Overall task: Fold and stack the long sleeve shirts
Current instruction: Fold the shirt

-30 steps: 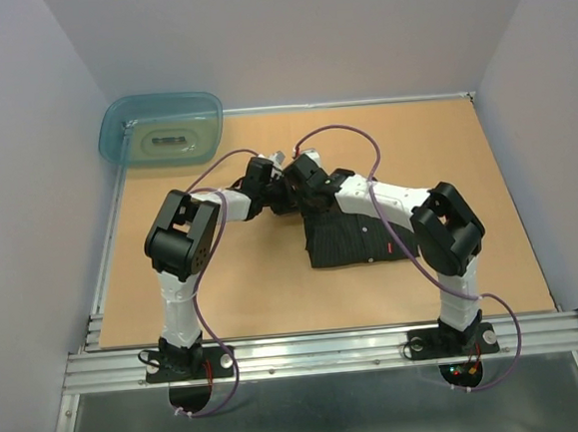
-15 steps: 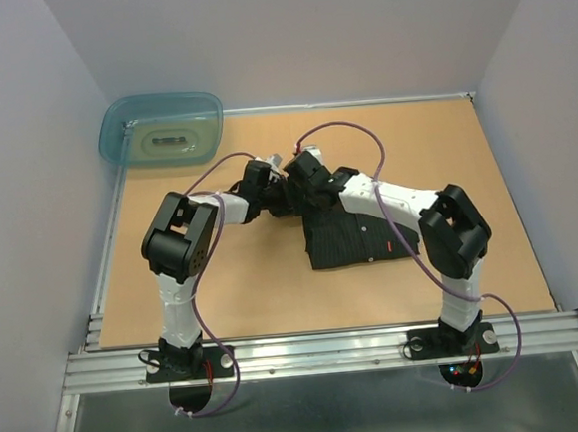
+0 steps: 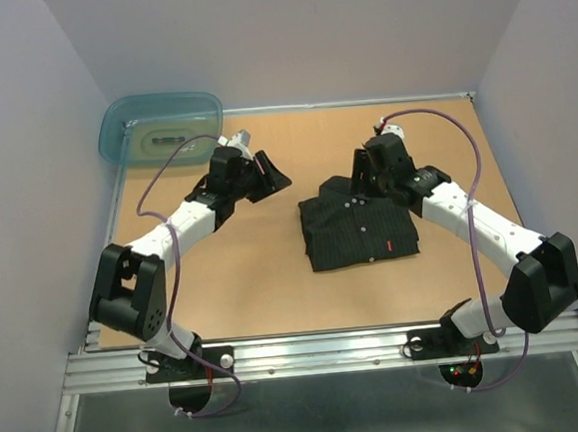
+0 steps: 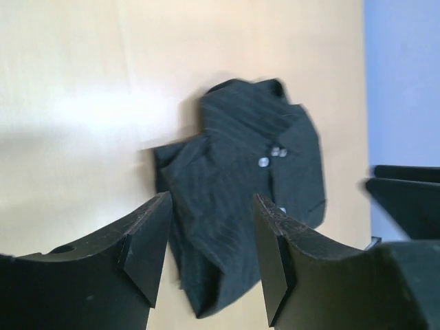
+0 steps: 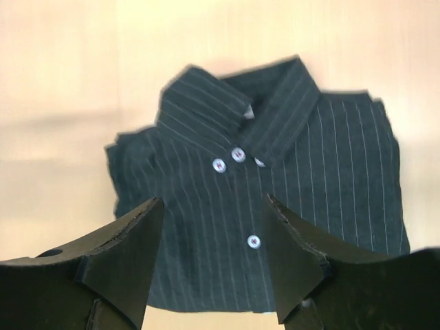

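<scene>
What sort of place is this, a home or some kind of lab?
Most likely a robotics lab test cell: left arm and right arm bolted to a metal rail, plain walls boxing in the tabletop, one folded shirt to handle.

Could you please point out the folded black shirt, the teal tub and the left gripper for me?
black shirt (image 3: 361,235): top view, middle of its folded front.
teal tub (image 3: 112,130): top view, its left rim.
left gripper (image 4: 212,206): left wrist view, midway between its open fingertips.
</scene>
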You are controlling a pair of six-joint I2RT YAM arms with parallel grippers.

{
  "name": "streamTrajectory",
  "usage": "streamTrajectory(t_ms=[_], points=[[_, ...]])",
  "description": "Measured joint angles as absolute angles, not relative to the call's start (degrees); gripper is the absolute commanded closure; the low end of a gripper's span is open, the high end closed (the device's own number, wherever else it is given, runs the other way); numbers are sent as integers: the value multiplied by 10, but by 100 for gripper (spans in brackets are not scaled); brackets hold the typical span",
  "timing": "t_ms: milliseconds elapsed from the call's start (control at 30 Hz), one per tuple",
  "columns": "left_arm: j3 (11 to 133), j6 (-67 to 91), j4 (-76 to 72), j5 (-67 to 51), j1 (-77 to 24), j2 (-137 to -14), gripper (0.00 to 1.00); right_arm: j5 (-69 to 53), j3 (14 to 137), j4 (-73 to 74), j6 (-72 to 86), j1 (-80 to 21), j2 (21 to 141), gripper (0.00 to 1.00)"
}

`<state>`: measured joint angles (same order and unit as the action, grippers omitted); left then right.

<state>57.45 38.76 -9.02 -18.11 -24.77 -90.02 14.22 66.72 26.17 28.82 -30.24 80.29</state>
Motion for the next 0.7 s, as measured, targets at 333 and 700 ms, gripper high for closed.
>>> streamTrajectory(t_ms=[333,700], points=[[610,420,-103,-192,-392,-902,52,-26,448,159,346,-190,723,43],[465,466,-161,-215,-422,-985,71,-203,245,-22,445,-41,693,45]])
